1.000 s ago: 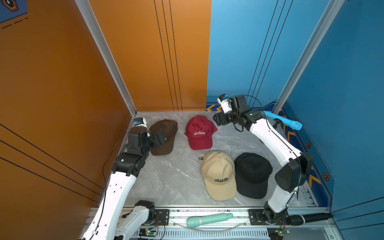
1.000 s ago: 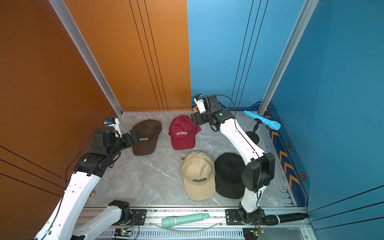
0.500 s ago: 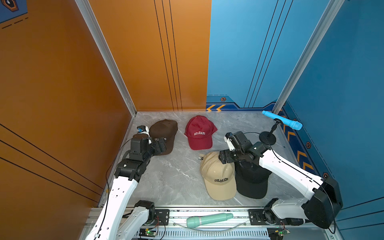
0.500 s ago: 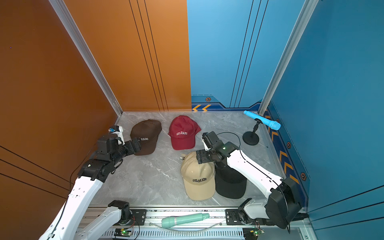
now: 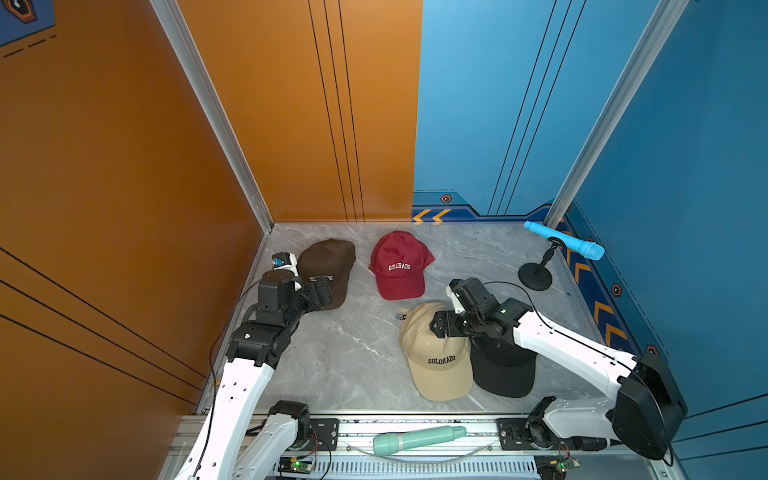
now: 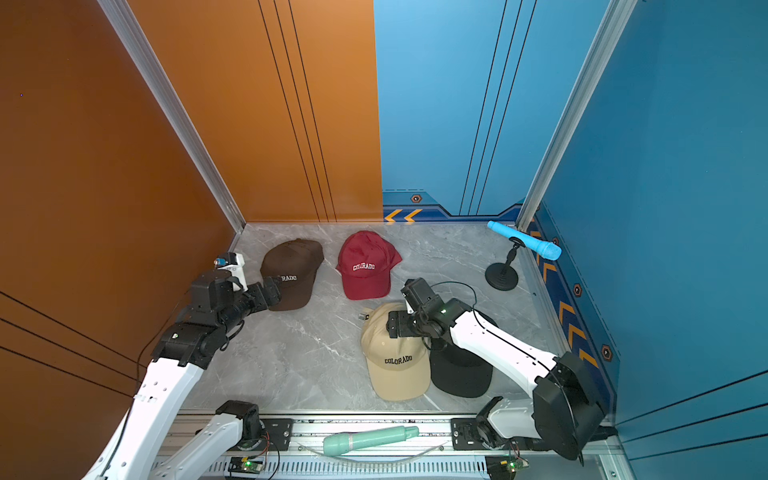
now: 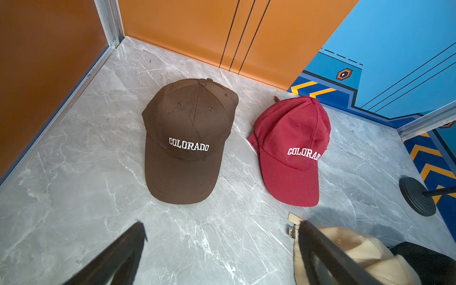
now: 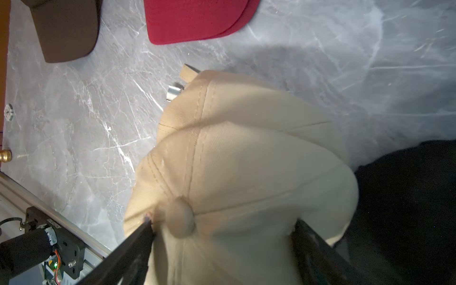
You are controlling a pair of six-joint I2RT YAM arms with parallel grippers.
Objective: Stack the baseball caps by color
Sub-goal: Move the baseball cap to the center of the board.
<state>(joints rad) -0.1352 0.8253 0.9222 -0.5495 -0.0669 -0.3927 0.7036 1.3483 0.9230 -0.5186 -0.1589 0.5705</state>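
Observation:
Four piles of baseball caps lie on the marble floor: brown (image 5: 328, 266) at the back left, dark red "COLORADO" (image 5: 399, 266) beside it, beige (image 5: 436, 361) at the front, and black (image 5: 505, 370) to the beige one's right. Two red brims (image 8: 197, 24) overlap in the right wrist view. My left gripper (image 5: 322, 293) (image 7: 222, 223) hangs open over bare floor just before the brown cap's brim (image 7: 181, 182). My right gripper (image 5: 442, 326) (image 8: 223, 222) is open, its fingers either side of the beige cap's crown (image 8: 234, 160) near the top button.
A blue toy microphone (image 5: 565, 245) rests on a black stand (image 5: 535, 276) at the back right corner. A green microphone (image 5: 415, 438) lies on the front rail. The orange wall is close to my left arm, and the blue wall bounds the right side.
My right arm swung from the back wall forward and down onto the beige cap. My left arm sank lower and drew back slightly in front of the brown cap.

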